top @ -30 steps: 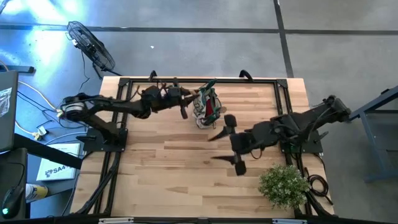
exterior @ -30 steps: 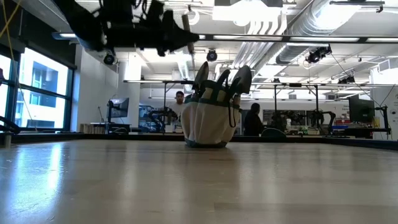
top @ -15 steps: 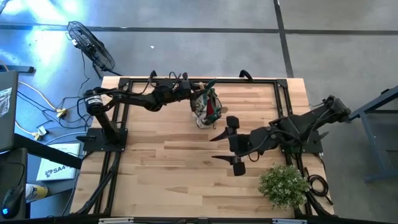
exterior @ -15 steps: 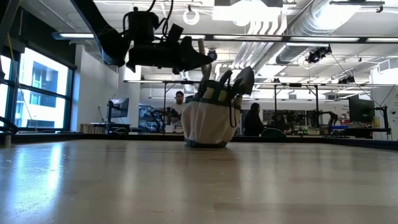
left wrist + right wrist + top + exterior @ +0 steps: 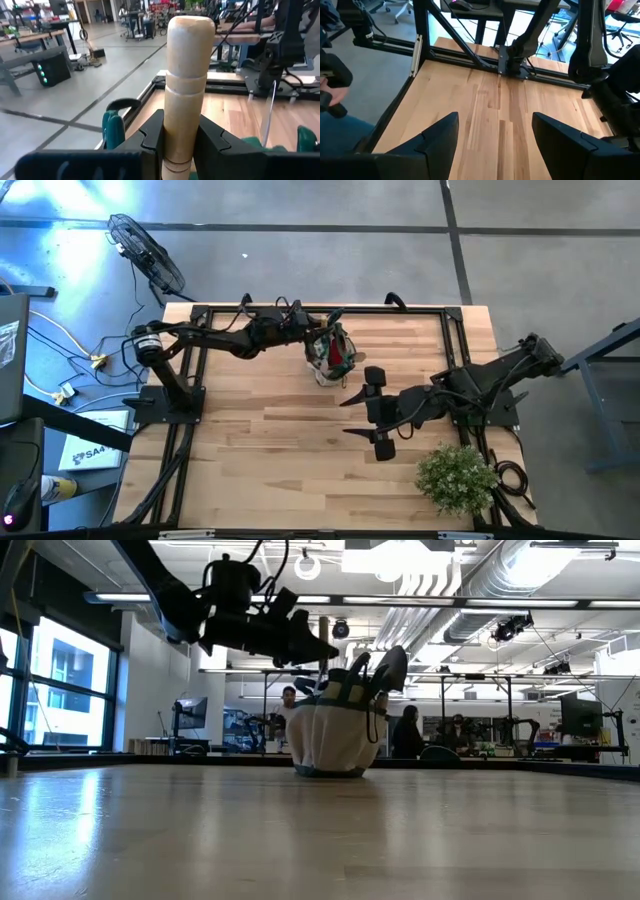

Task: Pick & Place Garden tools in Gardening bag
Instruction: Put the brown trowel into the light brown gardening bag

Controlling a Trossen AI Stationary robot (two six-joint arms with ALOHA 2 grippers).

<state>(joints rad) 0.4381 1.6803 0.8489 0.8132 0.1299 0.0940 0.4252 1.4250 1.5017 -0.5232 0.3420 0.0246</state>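
Overhead, the small round cream fabric gardening bag with dark green trim (image 5: 330,352) sits toward the far middle of the pale wooden slatted table (image 5: 270,450), with red fabric showing among the dark tool ends inside it. The left gripper (image 5: 307,333) reaches in from the left and hangs at the bag's left rim. The left wrist view shows what it holds: a smooth, round-ended pale wooden trowel handle (image 5: 186,80), clamped upright between the two dark fingers (image 5: 152,137); the blade is hidden below them.

From table height the bag (image 5: 335,735) reads as a soft, rounded pouch with dark handles and one blade tip sticking up out of it; how many tools are inside cannot be counted. The left gripper (image 5: 318,648) hovers just above its left edge.

Nearer and to the right, the right gripper (image 5: 362,412) hovers over bare boards with its two fingers (image 5: 440,137) spread apart and holding nothing. One bushy green plant (image 5: 455,476) stands at the near right corner, and one black fan (image 5: 148,258) is on the floor beyond the far left corner.
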